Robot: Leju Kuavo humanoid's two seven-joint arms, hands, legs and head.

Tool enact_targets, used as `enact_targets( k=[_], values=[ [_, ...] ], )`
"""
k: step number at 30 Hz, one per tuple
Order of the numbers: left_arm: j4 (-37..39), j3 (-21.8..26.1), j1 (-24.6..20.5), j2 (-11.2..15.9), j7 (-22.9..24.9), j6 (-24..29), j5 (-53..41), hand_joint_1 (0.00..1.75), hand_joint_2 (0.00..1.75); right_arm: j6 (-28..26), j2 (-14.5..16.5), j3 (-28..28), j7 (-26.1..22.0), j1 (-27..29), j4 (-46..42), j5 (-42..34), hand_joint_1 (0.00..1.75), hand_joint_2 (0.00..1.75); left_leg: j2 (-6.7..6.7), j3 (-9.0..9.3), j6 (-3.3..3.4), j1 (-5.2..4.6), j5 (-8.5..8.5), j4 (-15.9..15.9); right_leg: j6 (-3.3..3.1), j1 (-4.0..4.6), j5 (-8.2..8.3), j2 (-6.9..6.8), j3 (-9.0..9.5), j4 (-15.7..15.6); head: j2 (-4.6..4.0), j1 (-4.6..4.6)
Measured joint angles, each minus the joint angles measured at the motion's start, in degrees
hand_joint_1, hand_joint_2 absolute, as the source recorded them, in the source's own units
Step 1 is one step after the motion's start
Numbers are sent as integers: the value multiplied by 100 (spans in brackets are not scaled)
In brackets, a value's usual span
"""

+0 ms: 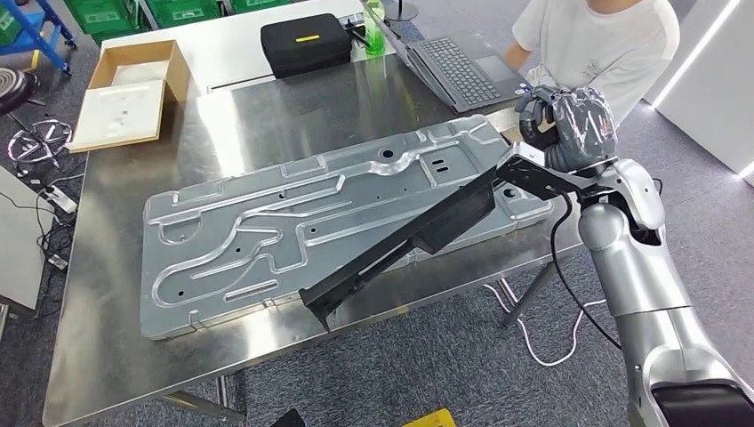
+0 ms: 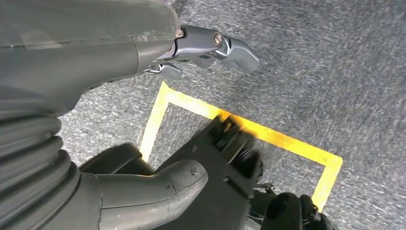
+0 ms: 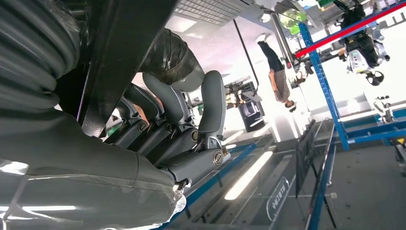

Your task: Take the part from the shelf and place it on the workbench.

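A long black part [image 1: 418, 233] slants across the steel workbench [image 1: 107, 302], over the near edge of a large stamped silver panel [image 1: 267, 227]. My right hand [image 1: 569, 124] grips its upper end at the bench's right side. The part's lower end reaches toward the front edge of the bench. Whether the part touches the panel I cannot tell. In the right wrist view the fingers [image 3: 210, 103] curl around the black part [image 3: 119, 52]. My left hand [image 2: 143, 96] hangs over the floor, thumb [image 2: 158, 189] and fingers [image 2: 220, 48] apart, holding nothing.
A person [image 1: 605, 40] sits at a laptop [image 1: 462, 67] behind the bench's far right corner, close to my right hand. A black case [image 1: 305, 44], a green bottle [image 1: 373, 36] and an open cardboard box [image 1: 133, 89] stand at the back. Yellow tape [image 2: 273, 139] marks the carpet.
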Motion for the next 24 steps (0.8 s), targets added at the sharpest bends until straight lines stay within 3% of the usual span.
enact_targets(
  k=[2,6,8,10,11,12,13,14,16,18,21,22,24],
  values=[
    [0,-1,-12,4,-1,0,0,0,175,0,5,5,1,-10,0,2,175,175,-2,246,64,-42,154,-534,33,-1,3,5,1,-11,0,0],
    [0,-2,-16,13,1,1,0,0,175,-4,9,25,1,-11,-4,26,175,175,11,340,130,-36,219,-769,141,-18,1,-2,-8,-27,0,-1],
    [0,-4,-25,11,0,1,0,0,175,-15,9,28,9,-25,-8,39,175,175,22,388,171,-7,276,-869,172,-16,-237,-8,-173,342,0,3],
    [0,-6,-26,8,1,-2,0,0,175,-38,9,28,37,-22,-1,54,175,175,23,386,190,-8,281,-874,203,-20,-554,-7,-508,1025,0,4],
    [0,-7,-23,8,2,-3,0,0,175,-62,9,28,58,-10,7,65,175,175,22,383,190,-8,279,-868,222,-28,-619,-8,-636,1276,0,4],
    [0,-7,-21,7,4,-4,0,0,175,-94,10,29,78,1,14,76,175,175,21,381,187,-7,272,-858,239,-40,-583,-10,-684,1353,0,4],
    [0,-9,-20,6,5,-4,0,0,175,-134,12,29,92,8,19,83,175,175,19,379,179,-5,260,-838,254,-54,-449,-15,-624,1221,0,4],
    [0,-11,-21,5,8,-5,0,0,175,-177,15,30,98,11,19,85,175,175,16,378,165,-1,237,-806,265,-71,-250,-21,-464,904,0,4],
    [0,-15,-24,3,16,-6,2,0,175,-328,38,30,102,23,-1,113,175,175,0,351,109,-7,175,-714,258,-74,-8,-2,-120,248,0,2],
    [0,-17,-30,3,37,-9,6,0,175,-601,84,29,126,92,-79,244,175,175,-21,313,48,-13,146,-661,207,-52,5,19,-1,-4,0,0],
    [0,-22,-28,3,69,-10,11,0,175,-932,164,28,200,225,-223,454,175,175,-33,272,-29,3,103,-611,97,-46,28,-24,-1,-44,0,-1],
    [0,-24,-29,3,73,-8,15,0,175,-965,186,28,217,242,-260,479,175,175,-27,216,-60,9,13,-483,62,-54,35,-52,6,-60,0,-2],
    [0,-29,-32,3,74,-2,22,0,175,-974,211,28,234,255,-313,495,175,175,-10,-36,-115,32,-301,80,15,-56,33,-115,17,-76,0,-3]
  ],
)
